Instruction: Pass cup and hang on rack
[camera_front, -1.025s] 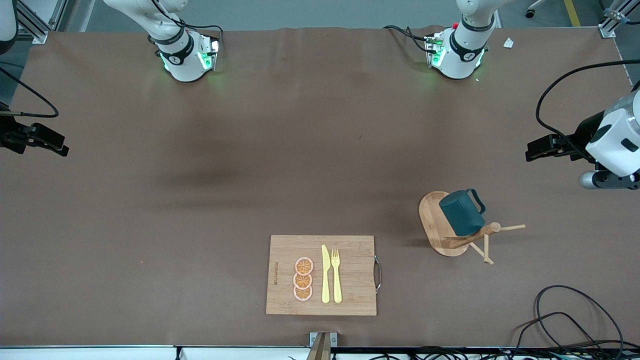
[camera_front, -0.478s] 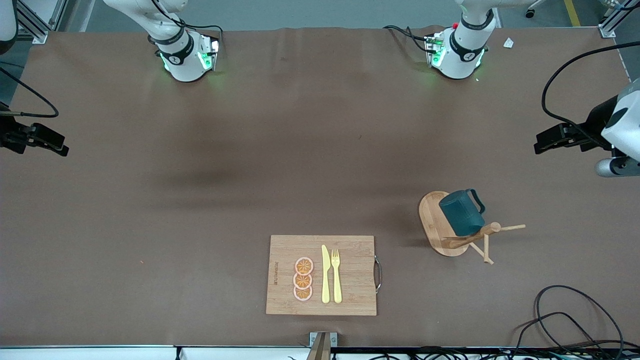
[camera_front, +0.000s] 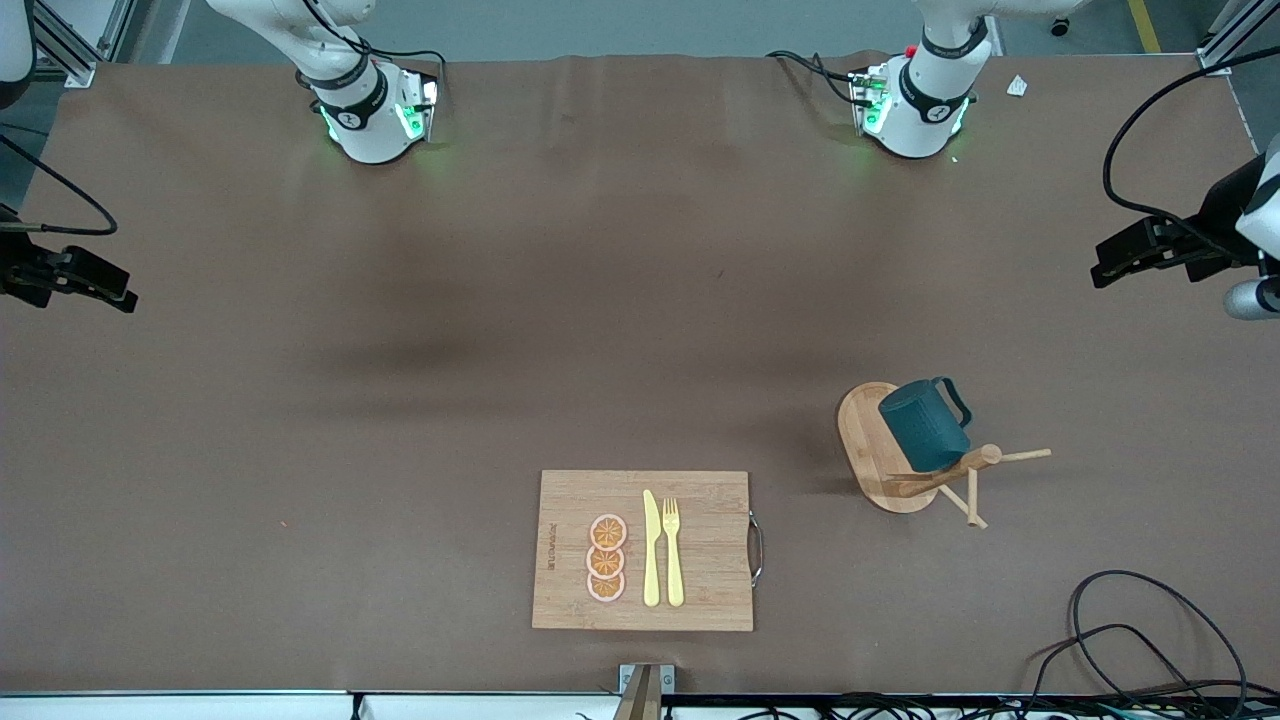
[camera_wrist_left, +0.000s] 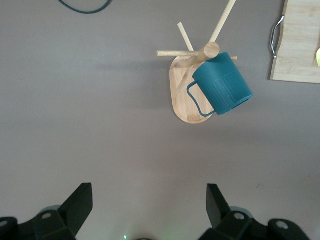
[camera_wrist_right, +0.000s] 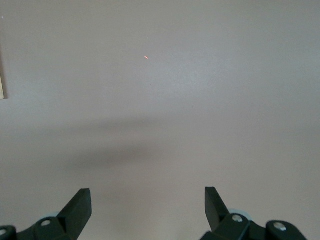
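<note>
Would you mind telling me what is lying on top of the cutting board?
On the cutting board lie three orange slices, a yellow knife and a yellow fork. Nothing covers them.

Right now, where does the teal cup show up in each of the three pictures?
Front view: the cup hangs on the rack, toward the left arm's end of the table.
Left wrist view: the cup hangs on the same rack.
Right wrist view: not in it.
Shared landmark: the cutting board.
</note>
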